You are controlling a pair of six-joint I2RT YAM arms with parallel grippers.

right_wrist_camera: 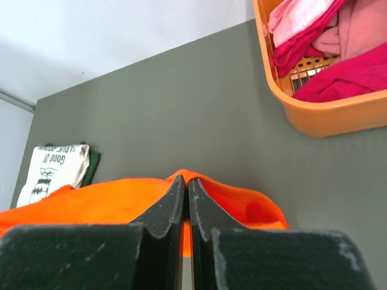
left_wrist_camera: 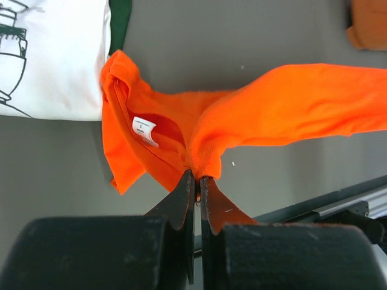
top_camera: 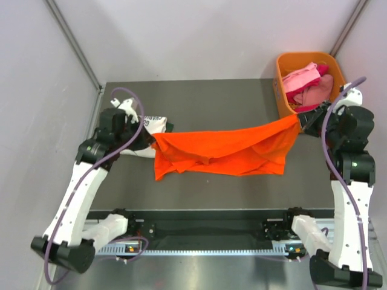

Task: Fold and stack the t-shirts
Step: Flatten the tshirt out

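we're early in the job, as far as we can judge. one white tee (top_camera: 152,125) w/ black print lies folded at the left of the table (top_camera: 205,99), a dark green edge (left_wrist_camera: 120,24) showing under it, so maybe 1-2 items are done. the orange bin (top_camera: 280,90) at the far right corner holds a heap of pink, red & magenta tees (top_camera: 308,84), all unfolded, so most of the work is left.

the orange tee (top_camera: 217,152) is the one in hand: not folded yet, stretched across the middle btw both arms. left gripper (left_wrist_camera: 196,179) is clamped on a bunched bit near the collar, size tag (left_wrist_camera: 145,130) just beside it. right gripper (right_wrist_camera: 186,188) is pinched on the opposite end, close to the bin. the cloth is wrinkled, top edge pulled fairly taut, lower part draped on the table. its left end is just beside or overlapping the white tee; we can't tell which.
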